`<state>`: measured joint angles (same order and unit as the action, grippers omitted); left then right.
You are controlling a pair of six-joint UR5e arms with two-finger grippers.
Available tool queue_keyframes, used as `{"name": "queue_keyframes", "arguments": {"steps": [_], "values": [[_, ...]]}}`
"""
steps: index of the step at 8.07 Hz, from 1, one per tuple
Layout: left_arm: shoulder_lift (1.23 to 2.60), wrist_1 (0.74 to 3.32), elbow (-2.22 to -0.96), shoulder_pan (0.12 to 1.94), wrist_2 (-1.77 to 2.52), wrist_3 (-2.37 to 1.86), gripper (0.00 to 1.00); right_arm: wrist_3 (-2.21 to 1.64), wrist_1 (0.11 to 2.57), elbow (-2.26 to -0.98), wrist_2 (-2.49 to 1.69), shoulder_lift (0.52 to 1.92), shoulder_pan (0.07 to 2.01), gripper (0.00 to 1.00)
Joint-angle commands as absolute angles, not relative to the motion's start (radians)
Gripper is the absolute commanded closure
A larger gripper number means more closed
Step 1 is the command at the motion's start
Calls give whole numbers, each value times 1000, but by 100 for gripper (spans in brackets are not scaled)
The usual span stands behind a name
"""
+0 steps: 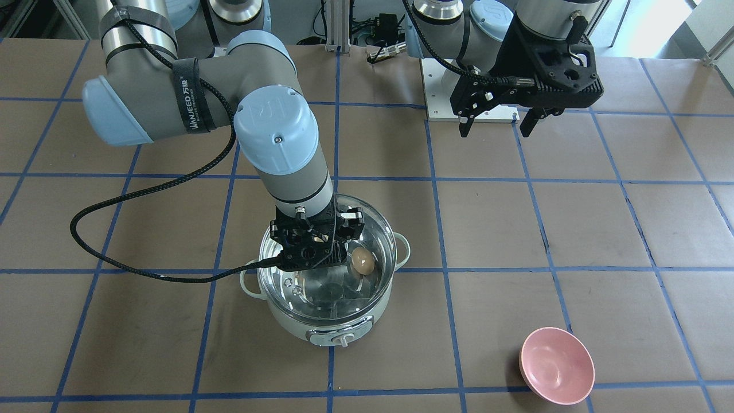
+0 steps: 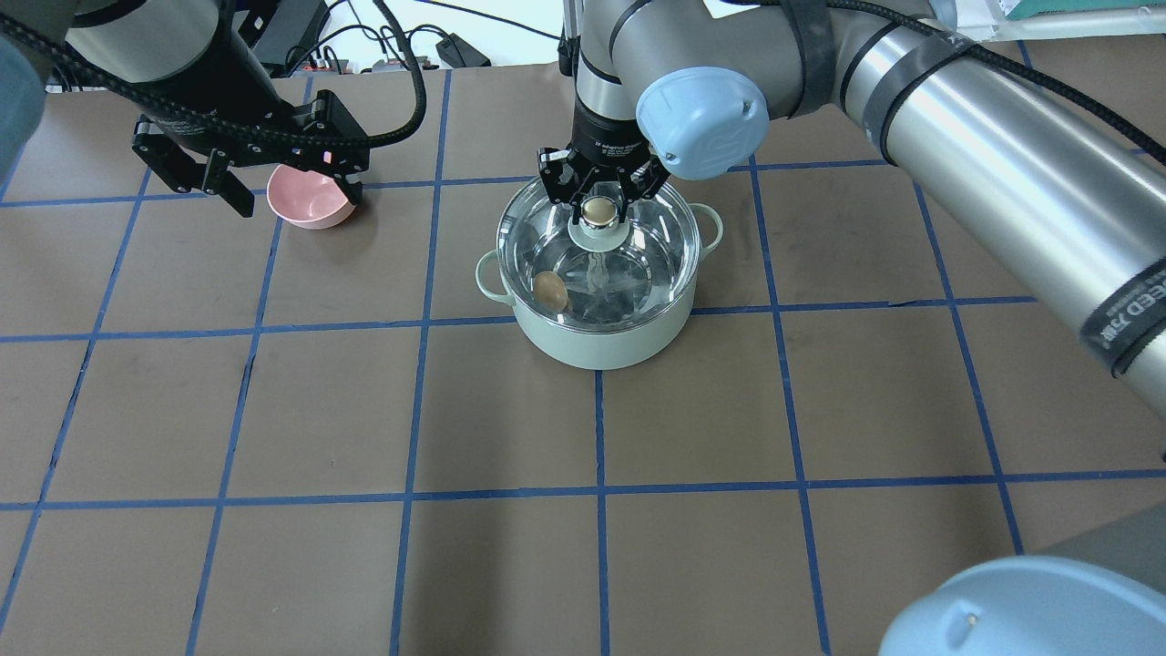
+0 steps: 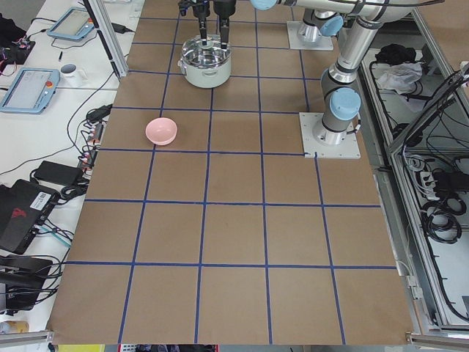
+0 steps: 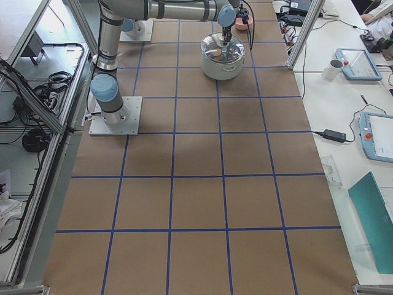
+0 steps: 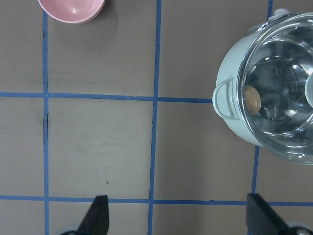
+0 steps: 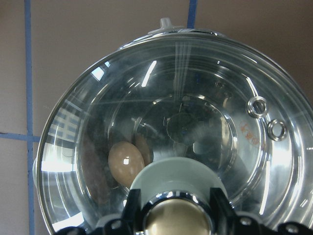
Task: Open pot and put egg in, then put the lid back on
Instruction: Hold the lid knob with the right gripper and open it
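Over the pot, near the middle of the counter, your right pincer is closed on the beige ball knob of the lid, with a finger pressed to each side of it. The glass lid looks to sit level on the pot's rim, though these views do not let you be sure that it is seated all the way round. Through the glass you can see the egg lying on the steel floor of the pot, near the wall on the robot's left side. I judge you are at the last step: egg in, lid set back, release not yet done. Your next move calls for spreading the right pincer enough to free the knob, then lifting straight up so that no finger drags the lid askew. Your left pincer hangs wide apart and holds nothing, high above the counter and away from the pot, on the side where the pink bowl stands.
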<state>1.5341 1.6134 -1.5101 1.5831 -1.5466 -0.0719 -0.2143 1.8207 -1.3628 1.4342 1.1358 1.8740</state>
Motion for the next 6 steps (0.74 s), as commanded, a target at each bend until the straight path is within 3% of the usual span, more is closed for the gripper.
{"name": "queue_keyframes", "arguments": {"steps": [1,6], "values": [[1532,1614,-1511,1583,-1546,-72,0,-215,1818,-1364,1436,1131,1875,100],[1532,1615,-1511,1583,-1548,-72,0,-215,1819,-1371,1442,1129,1875,100]]}}
